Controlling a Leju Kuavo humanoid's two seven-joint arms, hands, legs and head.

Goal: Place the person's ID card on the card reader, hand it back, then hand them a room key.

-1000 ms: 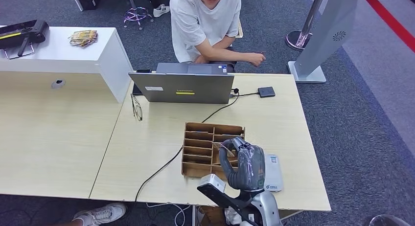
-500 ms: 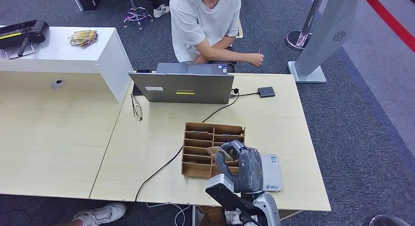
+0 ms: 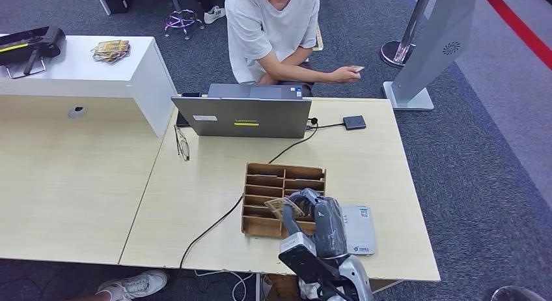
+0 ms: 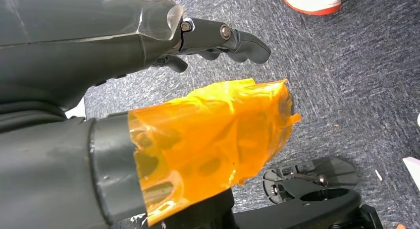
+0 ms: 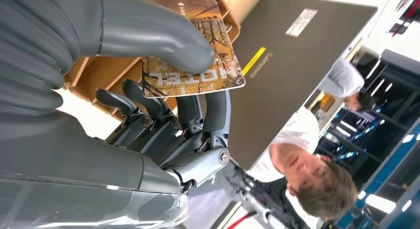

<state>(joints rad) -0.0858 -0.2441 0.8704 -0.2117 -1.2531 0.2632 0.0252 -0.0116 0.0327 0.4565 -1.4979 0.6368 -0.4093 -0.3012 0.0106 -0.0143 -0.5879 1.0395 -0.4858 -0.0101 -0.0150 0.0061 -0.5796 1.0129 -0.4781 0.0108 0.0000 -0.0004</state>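
- Room key (image 5: 192, 60), a card with an autumn-coloured picture and the word HOTEL on it, sits pinched in the right hand (image 3: 323, 217): the thick grey thumb presses on its printed face and the darker fingers (image 5: 216, 107) back it from behind.
- Wooden tray (image 3: 273, 180) of slotted compartments lies on the table (image 3: 195, 203) directly under that hand, and the card (image 3: 282, 206) is held just above the tray's near slots, apart from the wood.
- Card reader (image 3: 362, 230), a flat pale pad, rests on the table a short gap from the tray's right side, just beside the right hand.
- Person (image 3: 270, 27) sits beyond the laptop (image 3: 242, 116), holding a small pale card (image 3: 357, 68) out past the table's far edge.
- Left hand (image 4: 148, 90) hangs over the carpet holding nothing, its fingers loosely apart and its thumb wrapped in orange tape.
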